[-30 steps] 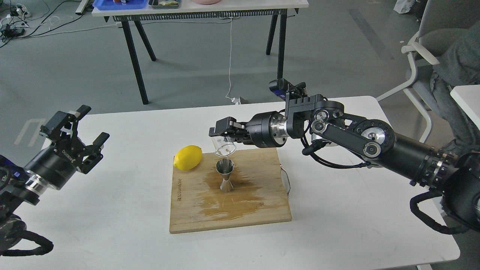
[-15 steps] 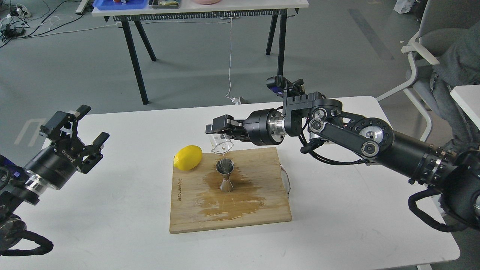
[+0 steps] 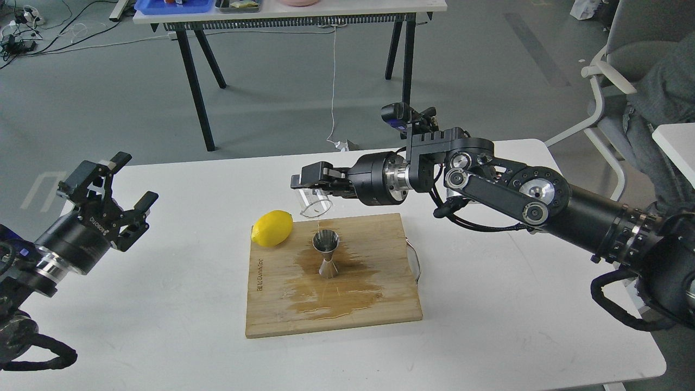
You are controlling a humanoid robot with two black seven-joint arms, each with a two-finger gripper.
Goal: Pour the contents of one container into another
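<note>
My right gripper (image 3: 310, 184) is shut on the clear glass cup (image 3: 313, 202), which hangs tilted mouth-down above and slightly left of the jigger. The shiny steel jigger (image 3: 326, 254) stands upright in the middle of the wooden cutting board (image 3: 380, 304), in a dark wet patch of spilled liquid. The cup is clear of the jigger, with a gap between them. My left gripper (image 3: 117, 187) hovers open over the table's left side, far from both, with nothing between its fingers.
A yellow lemon (image 3: 272, 228) lies at the board's far left corner, close to the cup. A metal handle (image 3: 415, 263) sticks out at the board's right edge. A second table (image 3: 304, 13) and a chair (image 3: 613, 81) stand beyond the white table (image 3: 488, 336).
My right gripper has lifted the glass cup up and to the left, away from the jigger's mouth. The left arm has not moved.
</note>
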